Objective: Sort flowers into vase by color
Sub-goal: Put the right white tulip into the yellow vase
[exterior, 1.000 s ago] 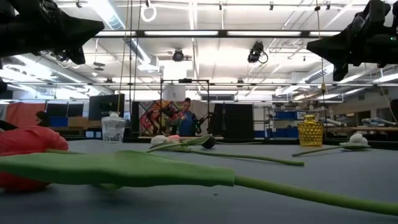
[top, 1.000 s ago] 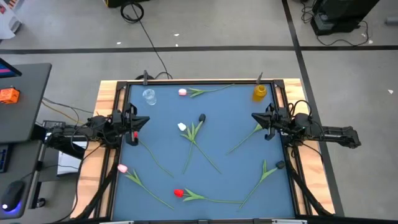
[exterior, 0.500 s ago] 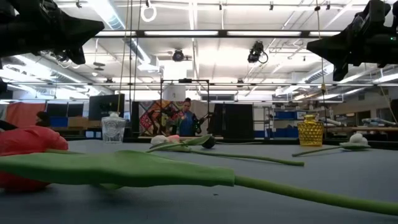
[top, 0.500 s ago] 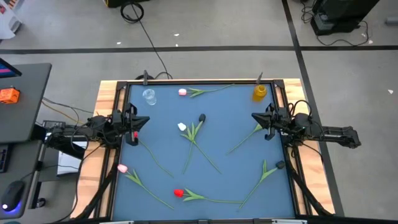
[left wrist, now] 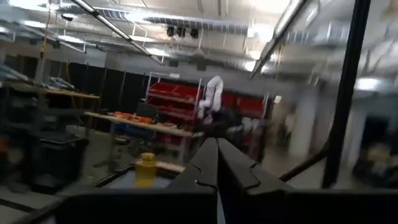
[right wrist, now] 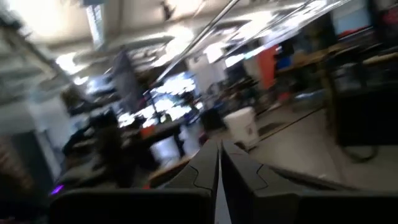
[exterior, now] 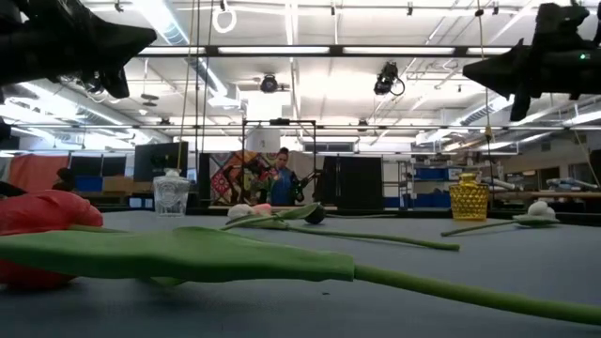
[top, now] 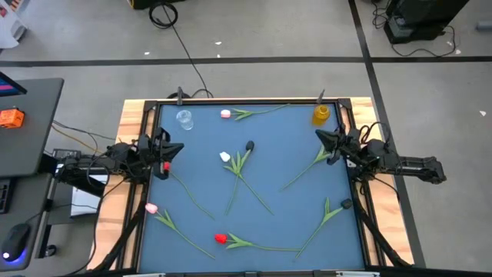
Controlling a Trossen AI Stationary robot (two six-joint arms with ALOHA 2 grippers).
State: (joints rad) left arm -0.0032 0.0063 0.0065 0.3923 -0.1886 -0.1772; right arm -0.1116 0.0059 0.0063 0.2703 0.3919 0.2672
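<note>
Several artificial tulips lie flat on the blue table top [top: 292, 138]: a pink one [top: 225, 114] near the far edge, a white one [top: 224, 157] and a black one [top: 250, 145] crossed at the middle. A red one [top: 166, 165] lies by the left gripper, and pink [top: 151, 208], red [top: 221, 238] and black [top: 346, 204] ones lie toward the near edge. One stem [top: 304, 171] runs toward the right gripper. A clear glass vase [top: 184, 118] and a yellow vase [top: 320, 114] stand in the far corners. My left gripper [top: 178, 149] hovers shut at the left edge. My right gripper [top: 320, 136] hovers shut at the right edge, near the yellow vase.
A black frame [top: 246, 101] with upright posts borders the table. The near red tulip [exterior: 38, 225] and its leaf lie right before the low camera. A person [exterior: 280, 174] stands in the room far behind the table.
My right gripper has swung a little toward the table's far edge, nearer the yellow vase, and has stayed shut. The flowers and vases lie as before.
</note>
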